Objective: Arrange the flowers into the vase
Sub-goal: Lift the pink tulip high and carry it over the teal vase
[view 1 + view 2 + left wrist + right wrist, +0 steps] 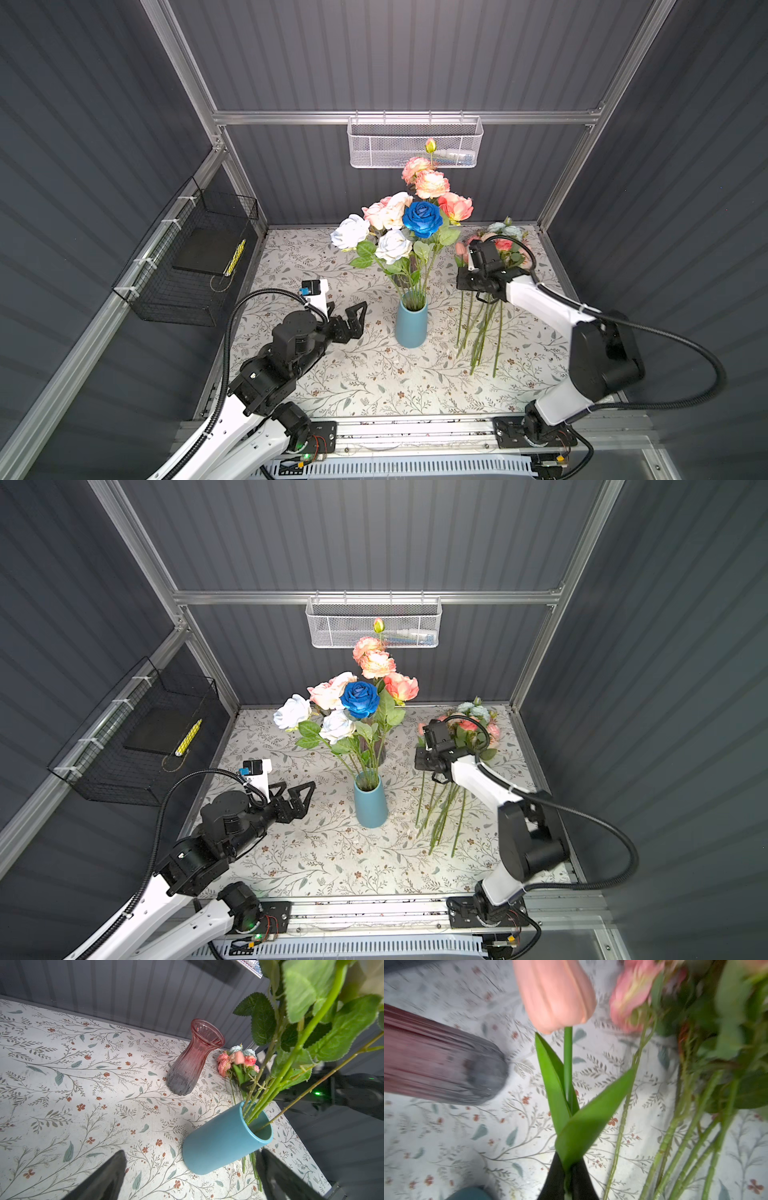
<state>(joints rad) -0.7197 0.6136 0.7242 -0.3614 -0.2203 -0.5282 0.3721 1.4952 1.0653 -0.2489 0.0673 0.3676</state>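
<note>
Beside loose flowers (482, 332), the right gripper (568, 1167) pinches the stem of 1 pink tulip (556, 995). Left gripper (349, 309) — spread wide, empty — faces the blue vase (410, 322).

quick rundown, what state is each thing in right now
left pincer: open, empty
right pincer: shut on the pink tulip
pink tulip: held by its stem
blue vase: upright, holding roses
pink glass vase: upright, empty
loose flowers: lying on the table
</note>
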